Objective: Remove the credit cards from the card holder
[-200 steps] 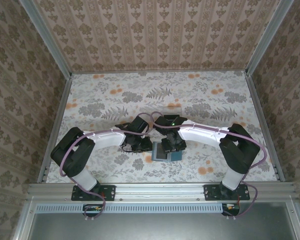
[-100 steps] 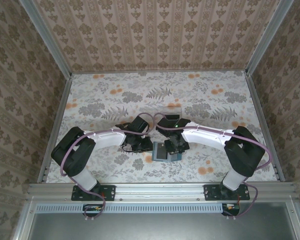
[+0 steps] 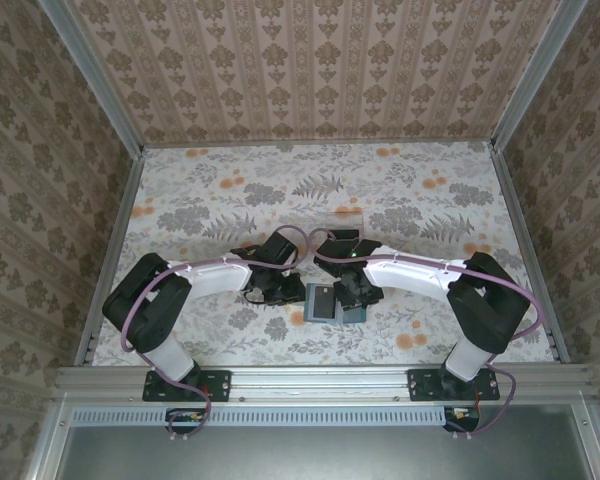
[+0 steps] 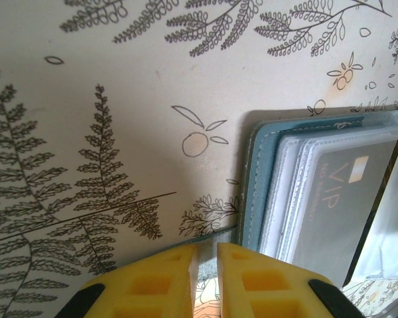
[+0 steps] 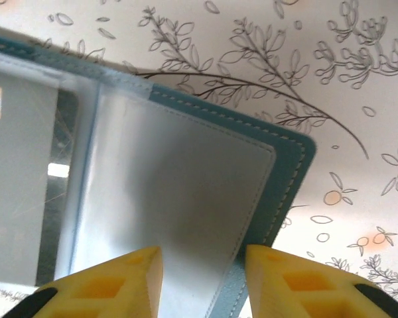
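Top view, card holder (image 3: pixel 329 302): lay open and flat on the floral table (image 3: pixel 210 200), near the front edge, between the two arms.
Top view, left gripper (image 3: pixel 283 291): sat low, just beside the holder's left edge.
Top view, right gripper (image 3: pixel 355 291): hung over the holder's right half; the jaw gap was too small to read here.
Left wrist view, left gripper (image 4: pixel 207 262): yellow fingers were nearly together with a thin slit between them, a grey strip seen in it.
Left wrist view, contents: a dark grey card (image 4: pixel 348 199) marked VIP sat inside a clear sleeve, with the teal cover edge (image 4: pixel 257 179) to its left.
Right wrist view, right gripper (image 5: pixel 202 255): fingers were part open, empty, over the right flap's clear pocket (image 5: pixel 186 179).
Right wrist view, contents: a dark grey card (image 5: pixel 20 192) was seated in the neighbouring sleeve.
Progress: holder was opened; no card lay loose on the table.
Remaining, by judgement: every card had yet to be drawn out.
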Motion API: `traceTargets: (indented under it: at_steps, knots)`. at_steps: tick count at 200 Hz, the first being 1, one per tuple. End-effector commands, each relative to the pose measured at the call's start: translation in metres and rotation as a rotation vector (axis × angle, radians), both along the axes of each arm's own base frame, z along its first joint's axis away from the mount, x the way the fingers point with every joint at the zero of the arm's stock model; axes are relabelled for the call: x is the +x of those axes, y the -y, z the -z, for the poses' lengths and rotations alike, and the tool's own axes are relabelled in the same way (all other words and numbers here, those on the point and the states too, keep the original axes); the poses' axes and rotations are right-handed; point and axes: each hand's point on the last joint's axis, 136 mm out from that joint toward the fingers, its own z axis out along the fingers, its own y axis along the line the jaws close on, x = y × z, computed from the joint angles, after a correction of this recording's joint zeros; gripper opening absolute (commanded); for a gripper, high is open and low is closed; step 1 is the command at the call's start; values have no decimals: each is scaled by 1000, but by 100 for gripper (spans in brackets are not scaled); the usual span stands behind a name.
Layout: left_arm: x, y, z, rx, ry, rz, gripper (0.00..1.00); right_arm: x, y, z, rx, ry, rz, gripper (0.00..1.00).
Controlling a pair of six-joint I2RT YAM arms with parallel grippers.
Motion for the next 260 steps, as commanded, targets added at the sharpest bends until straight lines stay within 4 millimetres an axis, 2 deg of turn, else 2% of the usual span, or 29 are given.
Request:
traceTargets:
  at_steps: [1, 77, 122, 158, 208, 260]
  knots:
    - [-14, -15, 12, 65, -52, -17, 17, -3, 20, 8, -96, -7, 3, 42]
    - [-14, -5, 3, 32, -43, -15, 18, -4, 13, 18, -48, -25, 25, 50]
    - [-13, -3, -4, 25, -37, -10, 18, -3, 1, 21, 57, -33, 46, 46]
    - [-10, -6, -19, 24, -7, -16, 18, 1, -3, 23, 82, -31, 39, 42]
    - [-5, 5, -40, -12, 31, -9, 18, 7, -4, 17, 79, -18, 10, 40]
    - [-5, 28, -38, -13, 28, 41, 19, 6, 1, -2, 70, 2, 18, 41]
